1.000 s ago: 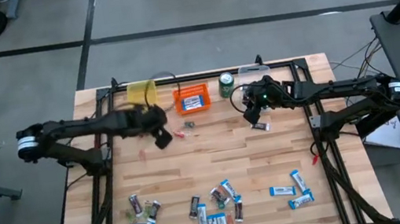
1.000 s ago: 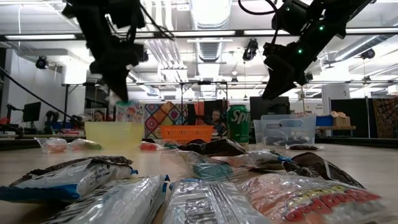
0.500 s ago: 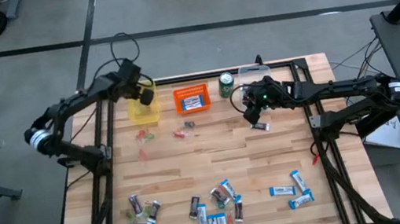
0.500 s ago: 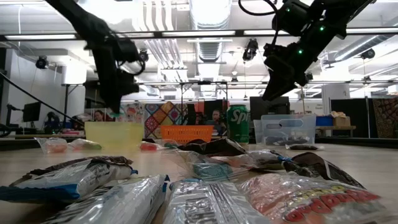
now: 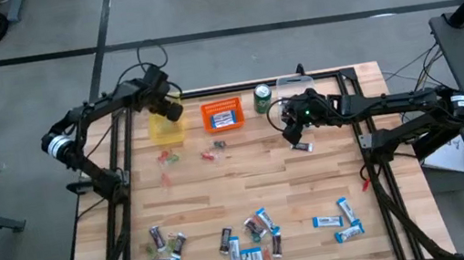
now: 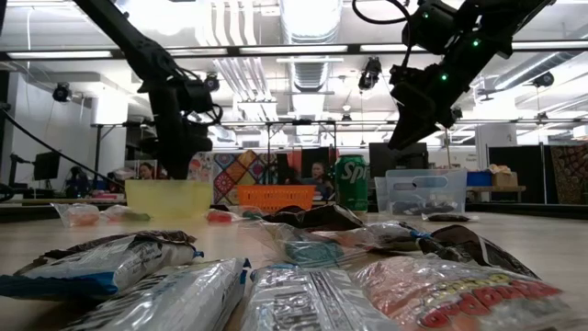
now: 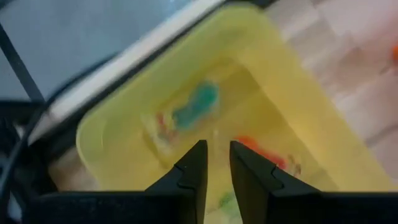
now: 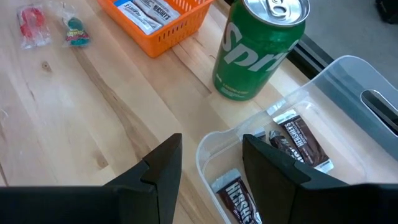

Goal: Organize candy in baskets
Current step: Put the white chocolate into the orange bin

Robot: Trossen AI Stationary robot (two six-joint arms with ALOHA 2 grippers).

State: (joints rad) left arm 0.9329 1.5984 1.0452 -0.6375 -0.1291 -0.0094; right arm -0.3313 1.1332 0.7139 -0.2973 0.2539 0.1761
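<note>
Three baskets stood in a row along the table's far edge: a yellow basket [image 5: 165,127] at the left, an orange basket [image 5: 221,113] beside it, and a clear basket [image 8: 323,124] at the right, with a green soda can [image 5: 262,98] between the orange and clear ones. The left gripper [image 7: 214,163] hovered above the yellow basket, its fingers only a narrow gap apart and empty; small sweets lay inside the bin below. The right gripper [image 8: 211,158] hung over the near rim of the clear basket, fingers spread fairly wide with nothing between them, above dark mini bars [image 8: 298,140] lying in that bin. Blue-and-white bars [image 8: 146,9] lay in the orange basket. A few tiny sweets [image 5: 168,158] sat just near of the yellow and orange bins, and many wrapped pieces [image 5: 250,238] lay scattered along the table's near side.
</note>
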